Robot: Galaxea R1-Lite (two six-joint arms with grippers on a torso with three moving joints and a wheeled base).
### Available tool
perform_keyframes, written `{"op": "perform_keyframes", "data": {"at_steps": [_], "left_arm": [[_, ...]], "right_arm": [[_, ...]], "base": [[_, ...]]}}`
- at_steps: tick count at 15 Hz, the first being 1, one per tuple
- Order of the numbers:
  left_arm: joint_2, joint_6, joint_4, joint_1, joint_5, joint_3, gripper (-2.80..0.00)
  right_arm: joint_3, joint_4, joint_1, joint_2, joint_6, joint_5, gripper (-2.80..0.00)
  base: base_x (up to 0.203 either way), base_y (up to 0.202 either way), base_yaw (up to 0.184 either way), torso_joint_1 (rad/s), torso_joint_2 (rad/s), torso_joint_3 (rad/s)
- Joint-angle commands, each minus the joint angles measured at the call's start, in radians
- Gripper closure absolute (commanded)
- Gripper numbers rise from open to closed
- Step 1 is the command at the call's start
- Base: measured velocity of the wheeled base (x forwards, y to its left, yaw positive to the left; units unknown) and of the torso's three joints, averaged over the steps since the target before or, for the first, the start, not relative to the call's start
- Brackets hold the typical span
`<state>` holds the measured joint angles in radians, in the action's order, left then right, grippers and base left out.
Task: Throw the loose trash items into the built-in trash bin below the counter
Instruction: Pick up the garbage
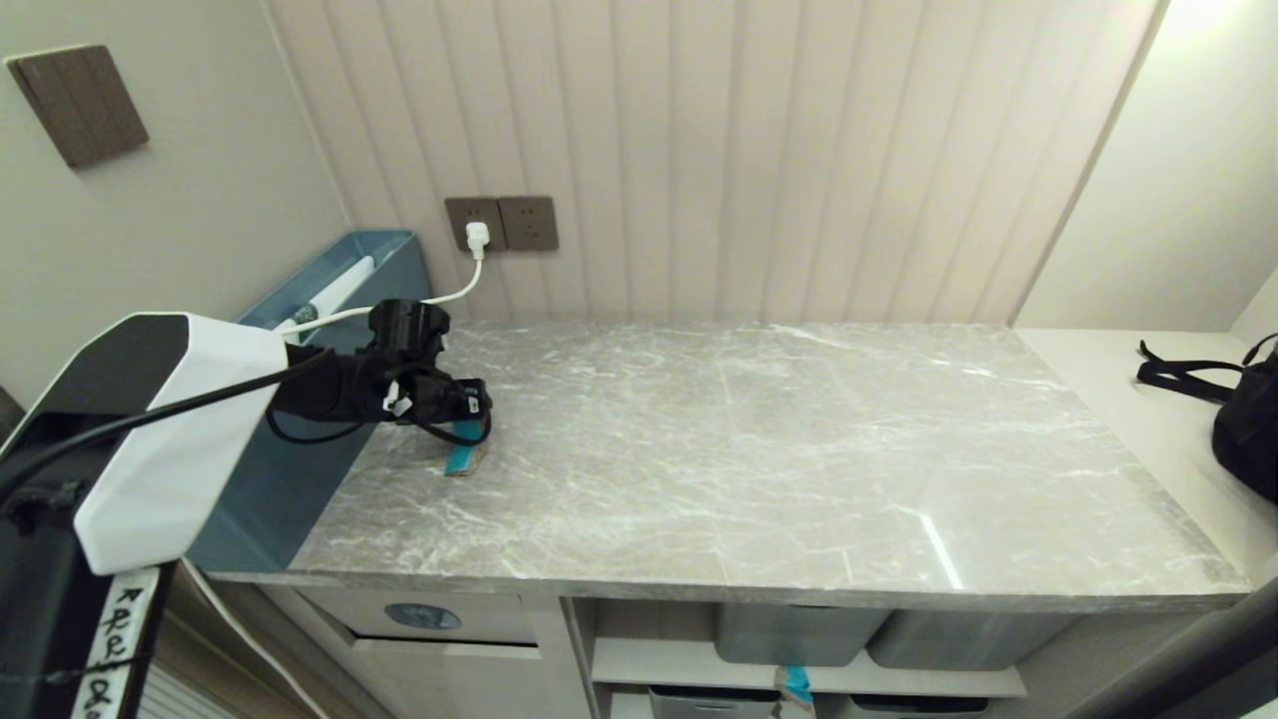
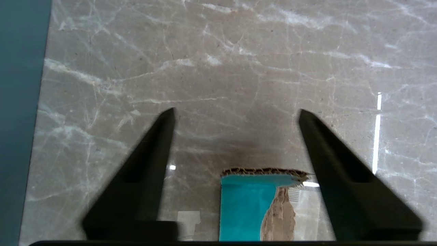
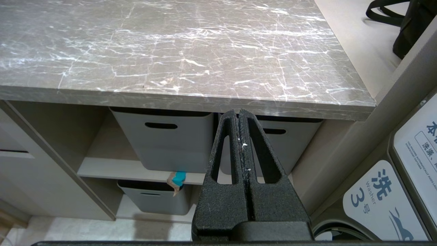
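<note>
Head view is showing the left gripper [image 1: 467, 414] hanging low over the counter [image 1: 759, 449] at its far left, just above a scrap [image 1: 463, 458] of turquoise tape on cardboard that is lying flat on the slab beside the teal box [image 1: 300, 439]. Its fingers [image 2: 143, 177] are standing apart on either side of the scrap [image 2: 252, 208], not gripping it. The right gripper [image 3: 241, 116] is sitting pressed shut near the counter's front edge, facing the grey tubs [image 3: 164, 140], where a second scrap [image 3: 177, 181] is hanging off the shelf edge; the bin flap [image 1: 429, 619] is sitting below the counter's left end.
</note>
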<state>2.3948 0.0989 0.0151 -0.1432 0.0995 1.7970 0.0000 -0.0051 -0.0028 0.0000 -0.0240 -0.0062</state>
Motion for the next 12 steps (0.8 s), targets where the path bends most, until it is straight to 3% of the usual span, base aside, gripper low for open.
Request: {"op": "perform_keyframes", "data": {"at_steps": [1,12], "left_arm": [[0.005,0.001,-0.003,-0.004,-0.002,0.004,0.00],[-0.004,0.001,-0.003,-0.013,-0.002,-0.003,0.00]], "right_arm": [[0.002,-0.001,0.000,0.002,-0.001,0.000,0.00],[0.002,-0.001,0.000,0.001,-0.001,0.000,0.00]], "base": [[0.000,0.000,0.000,0.000,0.00,0.000],[0.000,0.000,0.000,0.000,0.00,0.000]]}}
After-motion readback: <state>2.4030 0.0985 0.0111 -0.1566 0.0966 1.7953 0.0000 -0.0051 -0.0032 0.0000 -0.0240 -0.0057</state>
